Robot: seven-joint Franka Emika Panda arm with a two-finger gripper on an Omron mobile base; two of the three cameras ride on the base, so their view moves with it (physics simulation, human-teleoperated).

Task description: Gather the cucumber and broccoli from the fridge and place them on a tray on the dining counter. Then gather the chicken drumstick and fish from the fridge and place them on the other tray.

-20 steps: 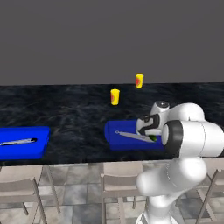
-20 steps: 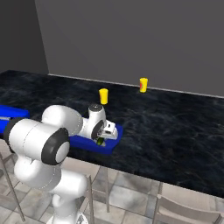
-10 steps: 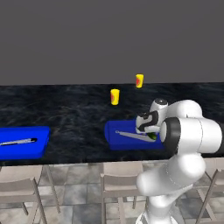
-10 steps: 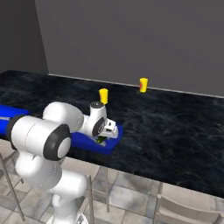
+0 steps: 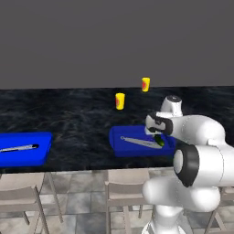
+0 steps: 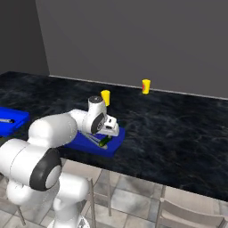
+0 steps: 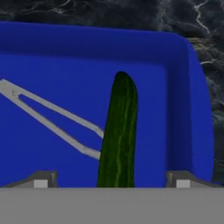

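Lying in the blue tray (image 7: 183, 87), cucumber (image 7: 119, 131) between wide-spread gripper (image 7: 111, 178) tips, grey tongs (image 7: 52, 120) alongside, base views adding yellow cups (image 5: 120, 101), second tray (image 5: 23, 148) far left

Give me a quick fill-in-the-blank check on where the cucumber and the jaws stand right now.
1. The cucumber lies in a ____ tray.
2. The gripper has its jaws ____.
3. Beside the cucumber in that tray lies a thin ____ utensil.

Missing words: blue; open; grey
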